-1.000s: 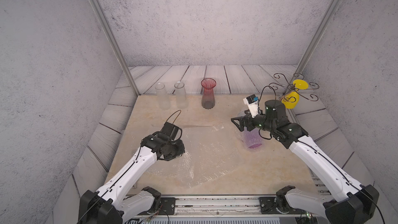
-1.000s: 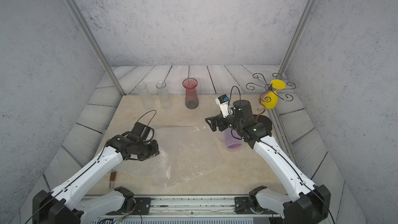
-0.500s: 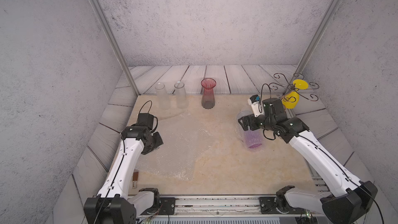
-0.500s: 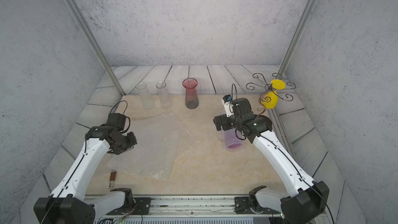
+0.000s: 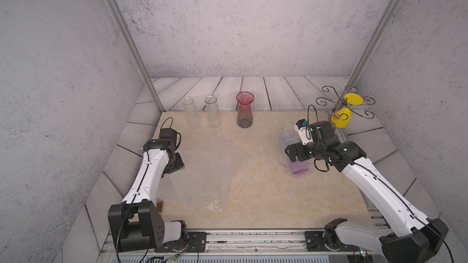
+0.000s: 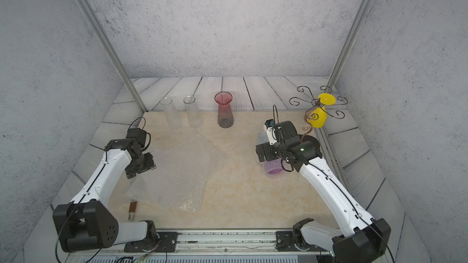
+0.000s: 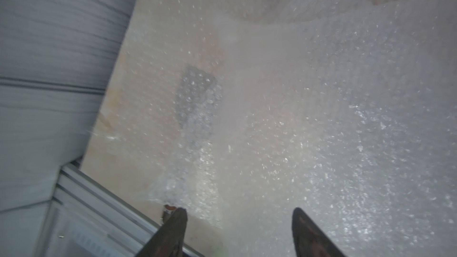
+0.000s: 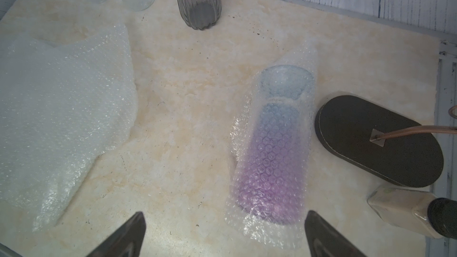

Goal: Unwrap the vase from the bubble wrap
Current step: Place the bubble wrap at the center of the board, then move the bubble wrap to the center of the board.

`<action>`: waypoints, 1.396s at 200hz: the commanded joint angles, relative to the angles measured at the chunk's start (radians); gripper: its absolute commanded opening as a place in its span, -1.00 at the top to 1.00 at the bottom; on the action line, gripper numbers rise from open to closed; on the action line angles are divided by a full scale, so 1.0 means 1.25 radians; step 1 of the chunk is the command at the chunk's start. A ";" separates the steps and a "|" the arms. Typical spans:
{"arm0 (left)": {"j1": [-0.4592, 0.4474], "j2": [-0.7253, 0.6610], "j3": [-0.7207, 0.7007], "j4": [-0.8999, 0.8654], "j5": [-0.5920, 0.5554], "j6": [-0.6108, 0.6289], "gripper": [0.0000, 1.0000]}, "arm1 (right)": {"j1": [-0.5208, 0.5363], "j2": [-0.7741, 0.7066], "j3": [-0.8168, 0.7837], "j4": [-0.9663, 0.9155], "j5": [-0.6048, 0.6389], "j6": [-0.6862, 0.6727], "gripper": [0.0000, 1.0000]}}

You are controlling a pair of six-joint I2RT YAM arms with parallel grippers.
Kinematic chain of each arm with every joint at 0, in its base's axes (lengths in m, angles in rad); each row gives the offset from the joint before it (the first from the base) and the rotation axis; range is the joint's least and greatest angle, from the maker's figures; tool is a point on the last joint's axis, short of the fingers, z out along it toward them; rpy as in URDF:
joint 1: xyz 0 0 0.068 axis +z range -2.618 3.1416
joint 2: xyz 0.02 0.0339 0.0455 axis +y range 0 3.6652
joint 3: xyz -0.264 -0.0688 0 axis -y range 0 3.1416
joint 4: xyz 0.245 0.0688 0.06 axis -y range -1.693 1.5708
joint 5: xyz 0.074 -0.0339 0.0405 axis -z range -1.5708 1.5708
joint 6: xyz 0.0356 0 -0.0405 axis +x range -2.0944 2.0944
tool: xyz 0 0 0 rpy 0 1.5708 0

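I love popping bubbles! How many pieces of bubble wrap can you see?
2. A flat sheet lies spread out on the left; a rolled tube wraps the purple vase lying on the right. The flat sheet could hide another layer.

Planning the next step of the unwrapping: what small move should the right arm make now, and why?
Probably lower the right end effector onto the wrapped vase and pinch its loose flap. Its jaws stand open above the vase, which lies on its side inside its wrap. The left end effector, open too, is over the flat sheet, away from the vase.
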 commanded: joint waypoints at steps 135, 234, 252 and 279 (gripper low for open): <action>-0.377 -0.228 -0.104 0.295 0.422 0.003 -0.50 | -0.105 0.180 0.005 -0.099 0.072 0.027 -0.98; -0.436 0.049 -0.003 0.556 0.604 -0.134 -0.45 | -0.188 0.251 -0.016 -0.010 -0.062 0.020 -0.98; -0.446 0.107 0.032 0.544 0.608 -0.116 -0.45 | -0.189 0.260 -0.040 0.017 -0.066 0.027 -0.98; -0.446 0.158 0.068 0.519 0.615 -0.090 -0.44 | -0.189 0.295 -0.034 0.032 -0.066 0.014 -0.98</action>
